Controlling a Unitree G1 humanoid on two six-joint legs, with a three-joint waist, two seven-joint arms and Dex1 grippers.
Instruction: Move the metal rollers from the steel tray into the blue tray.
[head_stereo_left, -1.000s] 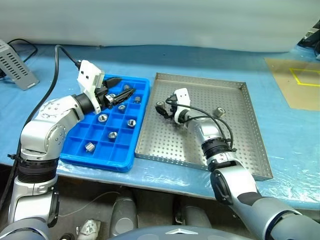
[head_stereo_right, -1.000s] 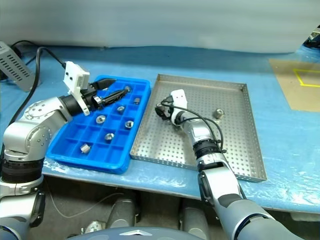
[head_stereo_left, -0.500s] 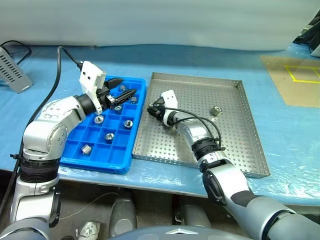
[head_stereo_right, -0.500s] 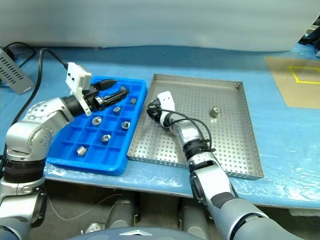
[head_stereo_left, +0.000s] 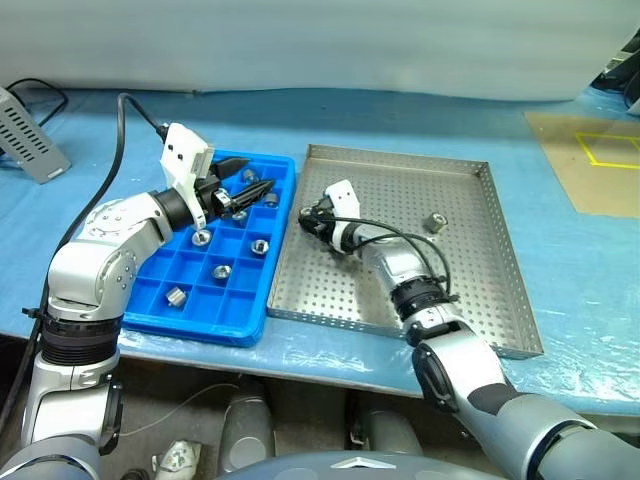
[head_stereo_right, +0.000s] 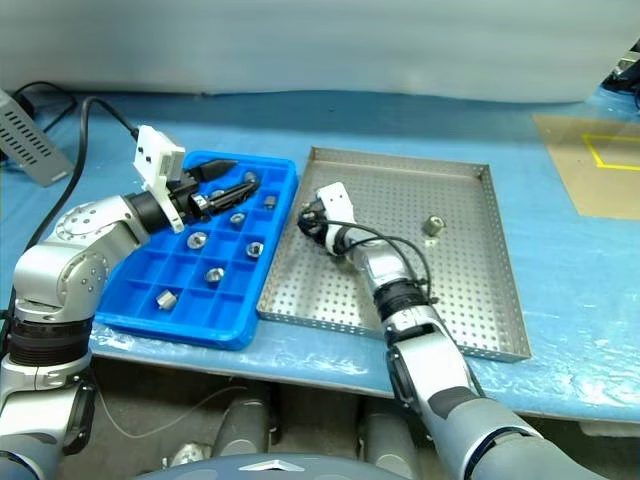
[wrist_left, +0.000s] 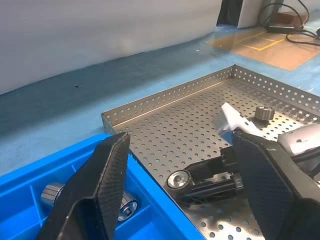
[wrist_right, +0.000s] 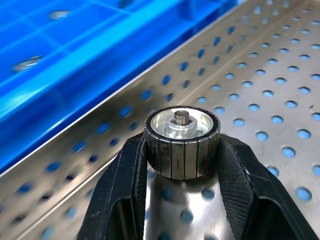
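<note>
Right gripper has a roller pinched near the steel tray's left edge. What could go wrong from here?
1. The right gripper holds the roller only by its ribbed sides, so it might slip out on the way.
2. The steel tray's rim and the blue tray wall lie between; a low carry could clip them.
3. The open left gripper hovers over the blue tray and may crowd the drop.

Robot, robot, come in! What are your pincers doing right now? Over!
Right pincer shut on a small shiny ribbed metal roller, over the perforated steel tray. Left pincer open above the blue gridded plastic tray. Tray walls in the way.
</note>
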